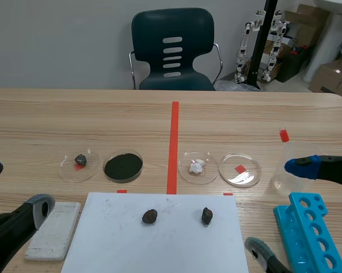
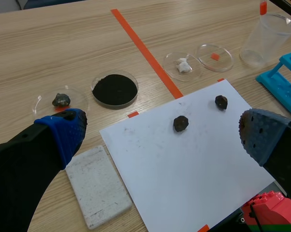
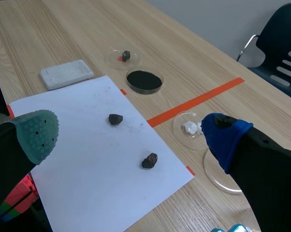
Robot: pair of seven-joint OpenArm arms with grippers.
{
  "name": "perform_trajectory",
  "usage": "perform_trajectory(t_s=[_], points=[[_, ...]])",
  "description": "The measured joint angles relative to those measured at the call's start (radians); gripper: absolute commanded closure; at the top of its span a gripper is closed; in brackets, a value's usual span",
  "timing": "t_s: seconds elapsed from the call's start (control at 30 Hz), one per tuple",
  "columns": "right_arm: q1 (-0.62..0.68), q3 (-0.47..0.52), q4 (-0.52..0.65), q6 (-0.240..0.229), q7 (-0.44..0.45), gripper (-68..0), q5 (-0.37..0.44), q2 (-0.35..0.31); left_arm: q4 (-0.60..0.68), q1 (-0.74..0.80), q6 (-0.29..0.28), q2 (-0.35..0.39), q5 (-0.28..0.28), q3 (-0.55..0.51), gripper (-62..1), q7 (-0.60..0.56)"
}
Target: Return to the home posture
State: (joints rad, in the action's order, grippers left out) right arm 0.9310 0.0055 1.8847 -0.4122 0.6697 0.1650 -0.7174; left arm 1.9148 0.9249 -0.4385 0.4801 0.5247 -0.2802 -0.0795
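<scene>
**A:** Your left gripper hangs high over the near left of the table, fingers spread wide and gripping nothing. From the white sheet it sits at about nine o'clock, just by the white block.

**B:** Your right gripper is high over the near right, at about three o'clock from that sheet. Its fingers are wide apart too, with nothing held. The teal rack lies just beside it.

**A:** On the sheet you have the left stone and the right stone, both dark, side by side and apart.

**B:** Past the sheet's far edge you have four clear dishes in a row. The powder dish, filled black, is at eleven o'clock from the sheet. The pebble dish is nearer ten. The dish with a white lump is at one o'clock. The bare dish lies just beyond it, over an orange-red square.

**A:** The clear cup stands at two o'clock. Your right gripper's blue pad shows in front of it in the scene view, and you cannot tell whether they touch.
</scene>
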Motion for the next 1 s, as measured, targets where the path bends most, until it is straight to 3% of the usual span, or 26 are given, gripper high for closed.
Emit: perform_trajectory(t_s=[1.0], points=[[0.000, 0.000, 0.000, 0.000, 0.037, -62.1, 0.000, 0.000, 0.000, 0.000, 0.000, 0.000, 0.000, 0.000, -62.3, 0.000]])
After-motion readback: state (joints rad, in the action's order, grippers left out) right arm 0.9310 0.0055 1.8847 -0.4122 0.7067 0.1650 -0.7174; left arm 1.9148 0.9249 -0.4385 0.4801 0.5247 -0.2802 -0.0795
